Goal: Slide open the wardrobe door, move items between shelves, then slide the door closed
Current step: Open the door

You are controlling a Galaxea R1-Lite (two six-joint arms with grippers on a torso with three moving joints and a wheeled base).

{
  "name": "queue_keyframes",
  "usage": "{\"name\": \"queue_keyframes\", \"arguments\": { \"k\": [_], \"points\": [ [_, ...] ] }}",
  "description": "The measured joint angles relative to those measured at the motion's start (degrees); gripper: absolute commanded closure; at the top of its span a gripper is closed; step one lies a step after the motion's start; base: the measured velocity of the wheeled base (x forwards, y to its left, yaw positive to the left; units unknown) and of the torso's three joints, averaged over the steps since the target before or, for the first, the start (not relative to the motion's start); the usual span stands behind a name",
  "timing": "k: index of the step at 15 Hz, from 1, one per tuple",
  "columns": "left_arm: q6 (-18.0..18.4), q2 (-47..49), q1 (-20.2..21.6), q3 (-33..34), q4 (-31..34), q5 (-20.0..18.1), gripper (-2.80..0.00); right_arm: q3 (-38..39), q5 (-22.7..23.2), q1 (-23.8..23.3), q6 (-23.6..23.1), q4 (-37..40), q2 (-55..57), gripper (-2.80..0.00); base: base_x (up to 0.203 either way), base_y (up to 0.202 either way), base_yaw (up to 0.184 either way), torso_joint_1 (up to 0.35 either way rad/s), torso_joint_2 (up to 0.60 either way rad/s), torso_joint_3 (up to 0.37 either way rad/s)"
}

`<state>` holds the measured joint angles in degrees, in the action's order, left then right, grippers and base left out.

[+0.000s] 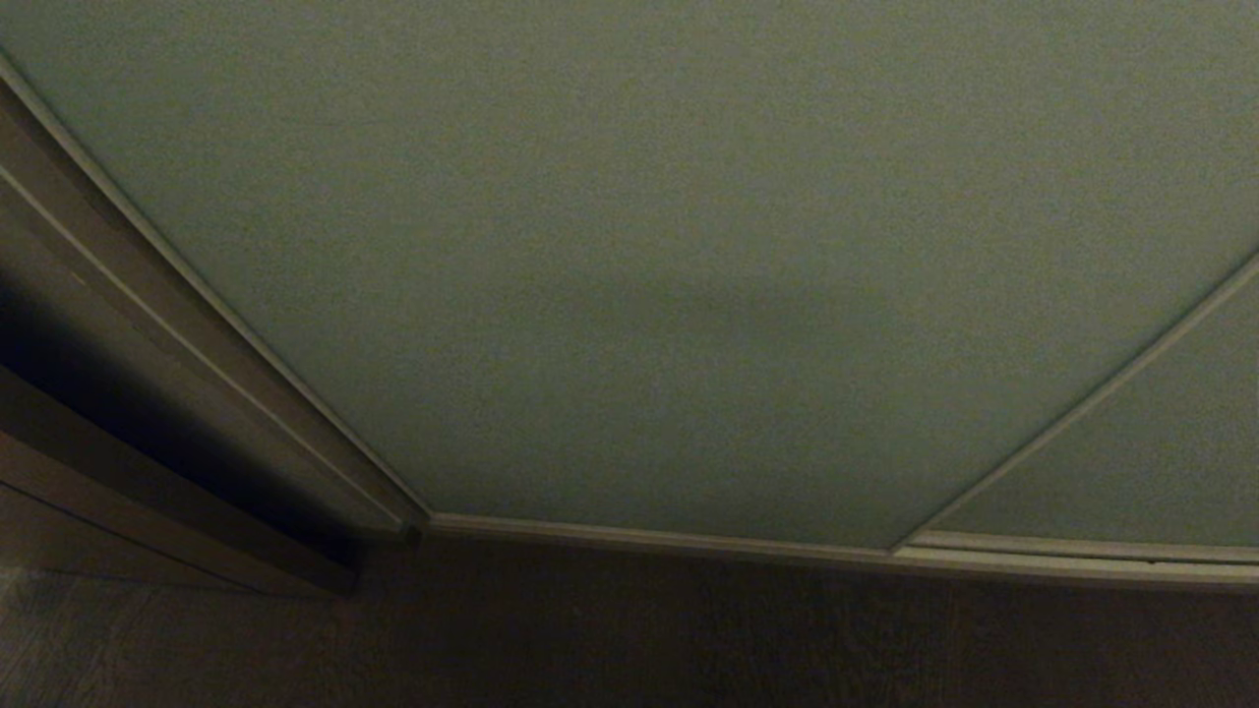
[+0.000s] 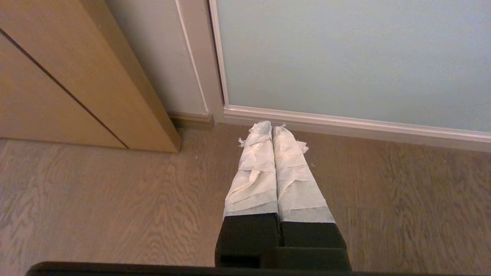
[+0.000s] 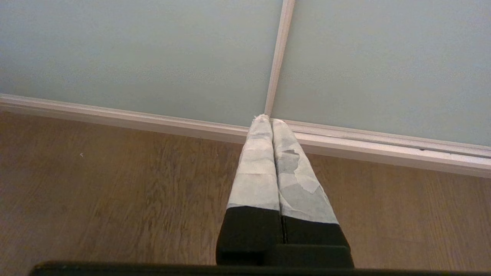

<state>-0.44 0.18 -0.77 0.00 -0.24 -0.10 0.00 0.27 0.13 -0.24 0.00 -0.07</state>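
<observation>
The sliding wardrobe door is a pale grey-green panel with a thin pale frame, and it fills most of the head view; it is closed. It also shows in the left wrist view as the sliding wardrobe door and in the right wrist view as the sliding wardrobe door. A second panel adjoins it across a thin vertical frame strip. My left gripper hangs shut above the floor near the door's left bottom corner. My right gripper is shut too, pointing at the foot of the frame strip. Neither holds anything. The items and the shelves are hidden.
Wooden panelling stands to the left of the wardrobe, with a grey side post between it and the door. The bottom track runs along the wood-grain floor. Neither arm shows in the head view.
</observation>
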Motion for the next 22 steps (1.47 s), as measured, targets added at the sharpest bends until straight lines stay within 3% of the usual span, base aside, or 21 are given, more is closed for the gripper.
{"name": "queue_keyframes", "arguments": {
  "k": [17,19,22],
  "points": [
    [0.5,0.0,0.0,0.0,0.1,0.2,0.0,0.0,0.0,0.0,0.0,0.0,0.0,0.0,0.0,0.0,0.0,0.0,0.0,0.0],
    [2.2,0.1,0.0,-2.1,0.2,0.3,0.0,0.0,0.0,0.0,0.0,0.0,0.0,0.0,0.0,0.0,0.0,0.0,0.0,0.0],
    [4.0,2.0,0.0,-10.6,0.1,0.2,0.0,0.0,0.0,0.0,0.0,0.0,0.0,0.0,0.0,0.0,0.0,0.0,0.0,0.0]
  ]
}}
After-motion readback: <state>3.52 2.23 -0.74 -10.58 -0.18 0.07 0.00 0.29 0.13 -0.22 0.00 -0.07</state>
